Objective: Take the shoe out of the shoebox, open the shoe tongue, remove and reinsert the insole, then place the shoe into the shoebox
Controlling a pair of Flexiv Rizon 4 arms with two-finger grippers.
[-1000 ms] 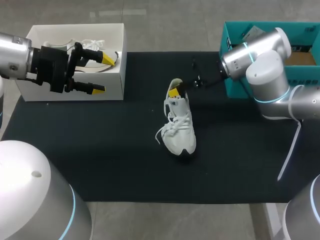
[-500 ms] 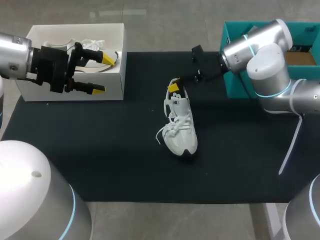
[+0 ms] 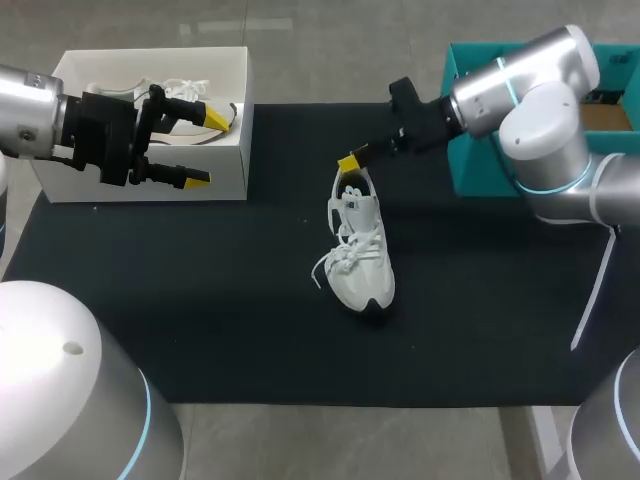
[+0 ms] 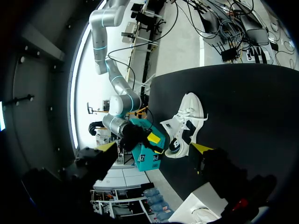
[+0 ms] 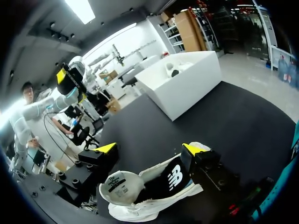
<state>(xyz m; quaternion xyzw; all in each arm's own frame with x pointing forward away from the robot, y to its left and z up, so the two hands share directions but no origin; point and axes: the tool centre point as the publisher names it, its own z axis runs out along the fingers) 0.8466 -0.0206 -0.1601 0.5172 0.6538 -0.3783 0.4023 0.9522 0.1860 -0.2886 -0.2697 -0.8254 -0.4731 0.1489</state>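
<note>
white shoebox (image 3: 225, 160) (another shoe (image 3: 180, 90) inside) — teal box (image 3: 465, 175) far right.

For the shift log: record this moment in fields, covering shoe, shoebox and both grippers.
shoe: white, upright on its sole, mid-mat, outside the box
shoebox: white, open, at the mat's far left; second shoe inside
left gripper: open, empty, at the shoebox's near wall
right gripper: open, empty, above the shoe's heel opening
</note>
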